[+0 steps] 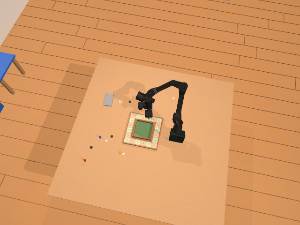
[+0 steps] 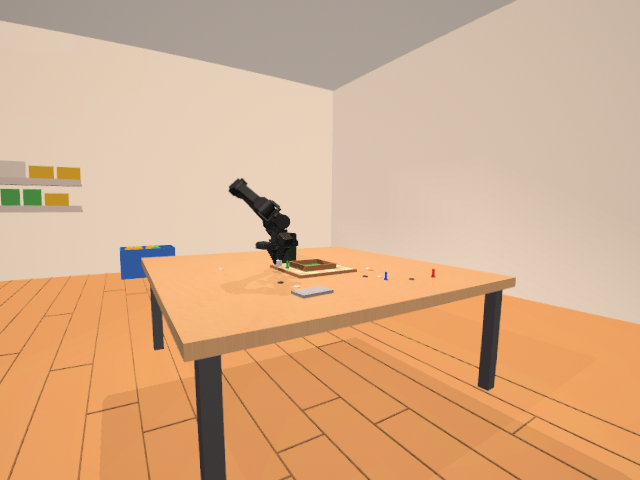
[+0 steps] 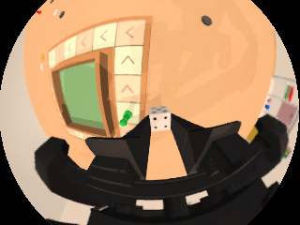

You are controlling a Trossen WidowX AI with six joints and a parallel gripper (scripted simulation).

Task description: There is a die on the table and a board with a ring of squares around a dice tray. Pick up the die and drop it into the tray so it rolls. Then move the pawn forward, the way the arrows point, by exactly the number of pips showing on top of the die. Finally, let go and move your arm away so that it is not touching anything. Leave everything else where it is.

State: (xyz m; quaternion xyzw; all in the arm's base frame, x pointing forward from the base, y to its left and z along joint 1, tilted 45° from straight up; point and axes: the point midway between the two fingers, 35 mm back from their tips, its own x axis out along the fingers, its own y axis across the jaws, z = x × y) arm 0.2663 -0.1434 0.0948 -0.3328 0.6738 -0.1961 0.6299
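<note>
The white die (image 2: 279, 263) (image 3: 160, 120) is held between the fingertips of my gripper (image 3: 159, 116), which is shut on it. It is a little above the table, just outside the board's edge; the top view hides it under the arm. The green pawn (image 1: 148, 118) (image 2: 287, 264) (image 3: 126, 118) stands on a square of the board (image 1: 139, 146) (image 3: 147, 56), close beside the gripper. The tray (image 1: 143, 129) (image 2: 312, 268) (image 3: 82, 91) in the board's middle has brown walls and a green floor, with no die seen in it.
A grey slab (image 1: 108, 99) (image 2: 312, 291) lies beyond the board. A blue pawn (image 1: 100, 137) (image 2: 385, 276) and a red pawn (image 1: 84, 160) (image 2: 433, 273) stand on the table. Several black and white discs and a yellow disc (image 1: 119, 152) lie around the board.
</note>
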